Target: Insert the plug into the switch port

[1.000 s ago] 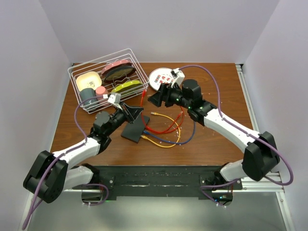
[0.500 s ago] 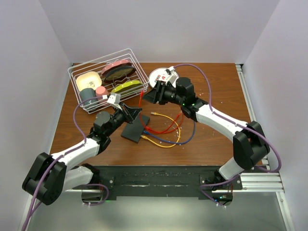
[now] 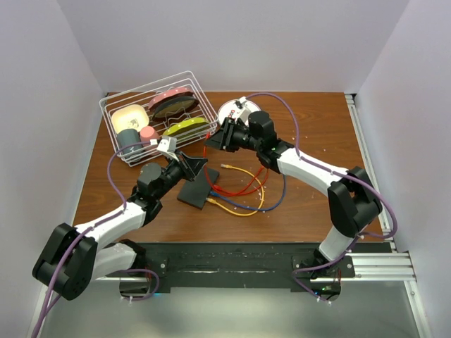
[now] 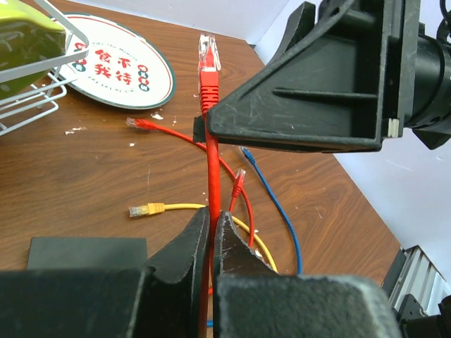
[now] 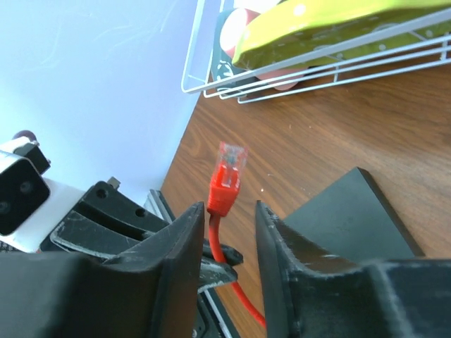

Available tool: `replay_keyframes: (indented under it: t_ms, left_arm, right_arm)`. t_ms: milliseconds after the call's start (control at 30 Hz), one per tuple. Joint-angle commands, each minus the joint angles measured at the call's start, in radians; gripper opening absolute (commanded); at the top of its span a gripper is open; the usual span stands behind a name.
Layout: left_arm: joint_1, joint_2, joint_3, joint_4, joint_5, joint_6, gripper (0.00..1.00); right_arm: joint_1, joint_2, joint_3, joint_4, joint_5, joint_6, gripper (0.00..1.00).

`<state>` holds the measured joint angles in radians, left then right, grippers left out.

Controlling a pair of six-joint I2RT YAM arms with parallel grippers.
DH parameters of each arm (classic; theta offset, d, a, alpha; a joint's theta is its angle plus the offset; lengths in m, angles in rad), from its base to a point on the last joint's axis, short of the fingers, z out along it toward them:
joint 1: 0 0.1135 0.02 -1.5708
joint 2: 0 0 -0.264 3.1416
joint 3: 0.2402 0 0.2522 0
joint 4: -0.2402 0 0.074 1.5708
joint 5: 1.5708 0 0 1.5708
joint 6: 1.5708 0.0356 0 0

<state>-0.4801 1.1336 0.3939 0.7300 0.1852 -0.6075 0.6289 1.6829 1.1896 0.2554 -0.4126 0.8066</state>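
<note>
My left gripper (image 4: 211, 215) is shut on a red cable (image 4: 210, 162) and holds it upright, its red plug (image 4: 207, 53) with a clear tip on top. My right gripper (image 5: 229, 205) is open, with one jaw on each side of the red plug (image 5: 227, 179) and not touching it. In the top view the two grippers meet, the left gripper (image 3: 196, 163) just below the right gripper (image 3: 211, 141). The switch (image 3: 196, 189) is a flat black box lying on the table under the left gripper, and it also shows in the right wrist view (image 5: 352, 211).
A wire dish rack (image 3: 158, 116) with plates and cups stands at the back left. A round white patterned plate (image 3: 236, 113) lies behind the right gripper. Loose yellow, blue and red cables (image 3: 239, 191) lie right of the switch.
My right arm has swung left and brought its open jaws around the red plug. My left arm has held still with the cable.
</note>
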Motion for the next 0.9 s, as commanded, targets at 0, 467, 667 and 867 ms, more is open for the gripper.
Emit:
replay_keyframes:
  t_ms: [0, 467, 667, 867]
  left_arm:
    - [-0.005, -0.020, 0.014, 0.029, -0.012, 0.022, 0.00]
    - [-0.005, -0.044, 0.028, -0.021, -0.039, 0.037, 0.44]
    - [0.018, -0.090, 0.066, -0.107, -0.033, 0.051, 0.74]
    - [0.164, -0.078, 0.049, 0.001, 0.182, -0.060, 0.73]
  right_arm:
    - [0.011, 0.008, 0.061, 0.059, -0.022, 0.035, 0.30]
    - [0.015, -0.022, 0.096, -0.069, -0.040, -0.173, 0.00]
    - [0.014, -0.041, 0.131, -0.278, -0.051, -0.417, 0.00]
    - [0.014, -0.057, 0.145, -0.454, -0.066, -0.627, 0.00]
